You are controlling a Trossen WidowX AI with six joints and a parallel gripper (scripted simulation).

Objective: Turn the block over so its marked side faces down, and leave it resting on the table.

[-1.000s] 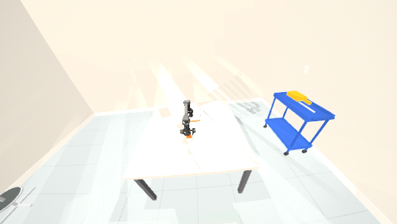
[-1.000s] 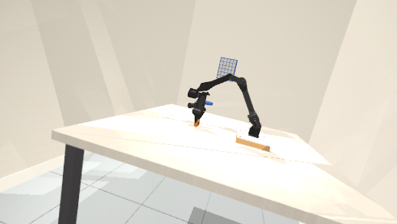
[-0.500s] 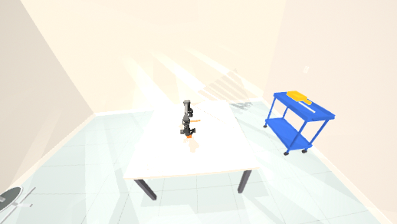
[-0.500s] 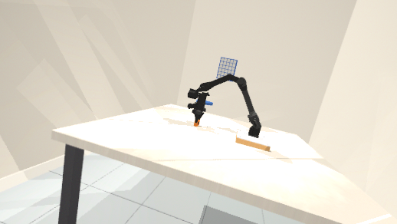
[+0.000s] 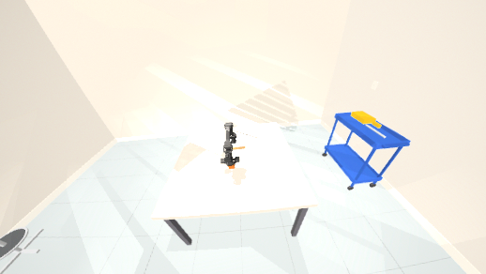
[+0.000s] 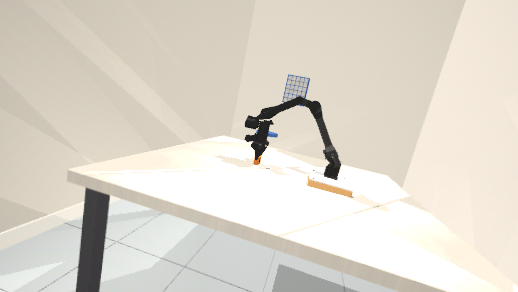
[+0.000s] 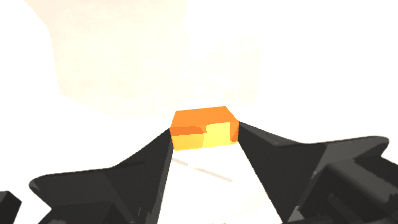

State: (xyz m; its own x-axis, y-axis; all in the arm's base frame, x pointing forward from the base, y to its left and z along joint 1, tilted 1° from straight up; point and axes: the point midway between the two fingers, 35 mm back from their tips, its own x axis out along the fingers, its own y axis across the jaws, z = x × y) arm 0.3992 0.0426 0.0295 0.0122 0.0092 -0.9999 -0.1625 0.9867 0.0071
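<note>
A small orange block is at or very near the top of the pale table; the views do not show whether it touches. My gripper points down and is shut on the block, one dark fingertip against each end. In the wrist view the block's upper face is plain orange, and the face toward the camera has a bright yellow patch. I cannot tell whether that patch is the mark or light. The block's underside and far side are hidden.
The arm's base stands by an orange-edged slab on the table. A blue cart with a yellow object on it stands on the floor, right of the table. A blue grid panel shows behind the arm.
</note>
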